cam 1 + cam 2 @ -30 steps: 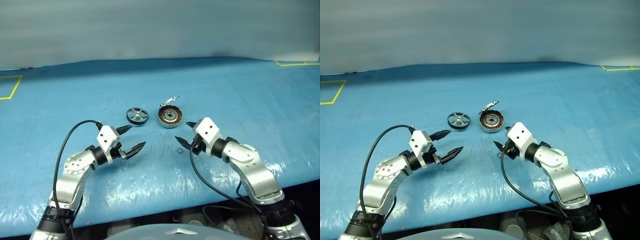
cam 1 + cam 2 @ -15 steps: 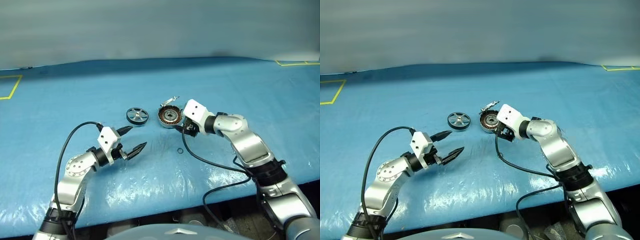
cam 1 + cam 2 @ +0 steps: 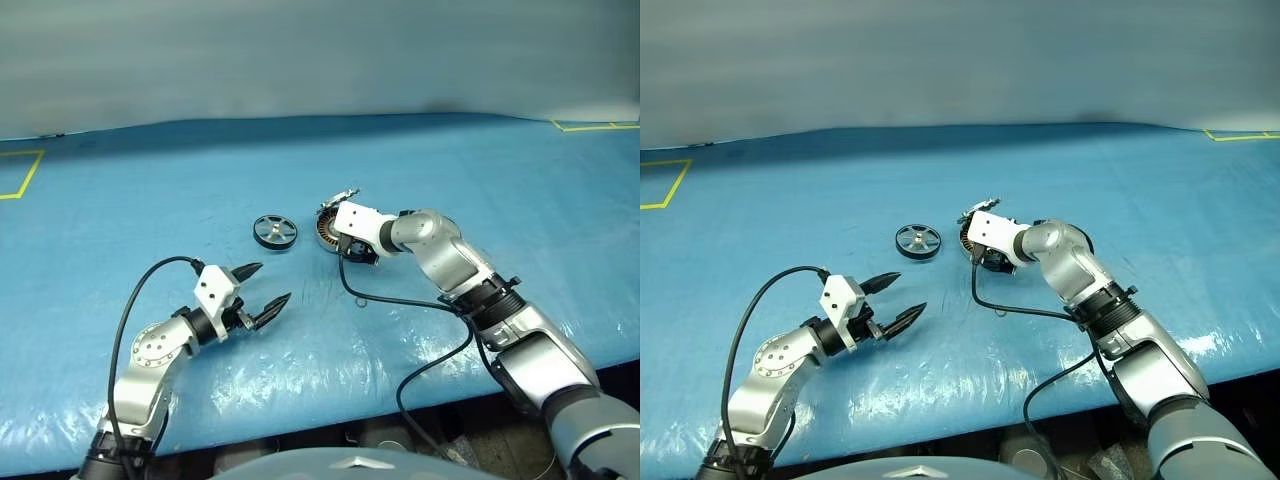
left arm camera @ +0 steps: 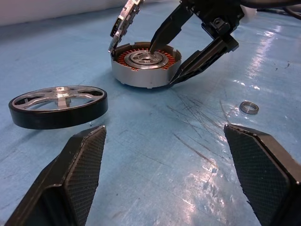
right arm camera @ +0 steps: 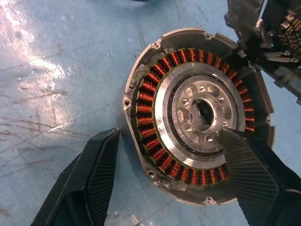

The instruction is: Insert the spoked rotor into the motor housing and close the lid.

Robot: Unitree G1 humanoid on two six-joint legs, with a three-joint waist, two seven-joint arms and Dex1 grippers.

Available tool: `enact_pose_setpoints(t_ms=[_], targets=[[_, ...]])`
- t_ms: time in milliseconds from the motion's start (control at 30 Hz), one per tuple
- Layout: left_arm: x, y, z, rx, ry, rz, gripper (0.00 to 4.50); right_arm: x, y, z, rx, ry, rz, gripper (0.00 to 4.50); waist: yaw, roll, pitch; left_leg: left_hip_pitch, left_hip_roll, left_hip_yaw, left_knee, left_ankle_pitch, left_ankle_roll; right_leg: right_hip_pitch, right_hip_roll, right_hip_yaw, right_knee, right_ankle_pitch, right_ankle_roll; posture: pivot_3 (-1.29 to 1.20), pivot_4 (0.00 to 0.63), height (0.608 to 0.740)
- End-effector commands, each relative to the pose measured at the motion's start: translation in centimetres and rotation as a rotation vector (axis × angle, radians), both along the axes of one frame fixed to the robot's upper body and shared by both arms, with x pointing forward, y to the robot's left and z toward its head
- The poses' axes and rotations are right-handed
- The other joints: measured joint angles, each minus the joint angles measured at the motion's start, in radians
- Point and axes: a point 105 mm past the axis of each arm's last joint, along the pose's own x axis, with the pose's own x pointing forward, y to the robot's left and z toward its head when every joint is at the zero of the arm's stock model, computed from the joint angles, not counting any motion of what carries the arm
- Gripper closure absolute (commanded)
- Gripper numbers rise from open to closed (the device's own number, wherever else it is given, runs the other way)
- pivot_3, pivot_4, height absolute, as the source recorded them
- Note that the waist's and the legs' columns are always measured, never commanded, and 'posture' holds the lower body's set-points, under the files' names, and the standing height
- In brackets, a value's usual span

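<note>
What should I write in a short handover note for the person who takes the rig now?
Left gripper: open, holds nothing, hovers over the blue table.
Right gripper: open, one finger over the motor housing, the other outside its rim.
Spoked rotor: flat on the table, left of the housing.
Lid: stands tilted at the housing's far edge.
Small ring: loose on the table.
Done: nothing inserted.
Left: insert rotor, close lid.
</note>
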Motion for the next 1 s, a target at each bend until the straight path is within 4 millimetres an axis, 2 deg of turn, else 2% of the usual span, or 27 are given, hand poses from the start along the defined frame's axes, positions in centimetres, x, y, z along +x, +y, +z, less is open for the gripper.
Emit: enact_pose_setpoints(t_ms=[33,233,467,633,1000], targets=[[-0.2,-0.3,1.3,-0.005,-0.066,-0.006,0.27,0.5,0.4,0.8,-0.022,-0.045,0.030,0.96,0.000,0.000,0.000,0.000,0.000,0.000,0.000,0.000,0.000,0.000,0.000,0.000,0.000,0.000,0.000,0.00,0.150,0.740],[-0.3,-0.4,1.2,0.001,-0.062,-0.006,0.27,0.2,1.2,1.4,0.000,-0.047,0.086,0.96,-0.001,0.000,0.000,0.000,0.000,0.000,0.000,0.000,0.000,0.000,0.000,0.000,0.000,0.000,0.000,0.00,0.150,0.740],[-0.5,-0.6,0.8,0.011,-0.048,-0.017,0.27,0.6,1.5,2.8,-0.036,-0.148,0.106,0.96,-0.001,0.000,0.000,0.000,0.000,0.000,0.000,0.000,0.000,0.000,0.000,0.000,0.000,0.000,0.000,0.00,0.150,0.740],[-0.5,-0.8,0.7,0.012,-0.044,-0.026,0.27,-0.1,2.2,2.7,-0.028,-0.137,0.132,0.96,-0.001,0.001,0.000,0.000,0.000,0.000,0.000,0.000,0.000,-0.001,0.000,0.000,0.000,0.000,0.000,0.00,0.150,0.740],[-0.3,-0.7,0.5,0.020,-0.043,-0.022,0.27,-0.3,1.4,0.6,-0.061,-0.060,0.100,0.96,0.000,0.001,0.000,0.000,0.000,0.000,0.000,0.000,0.000,0.000,-0.001,0.000,0.000,0.000,0.000,0.00,0.150,0.740]])
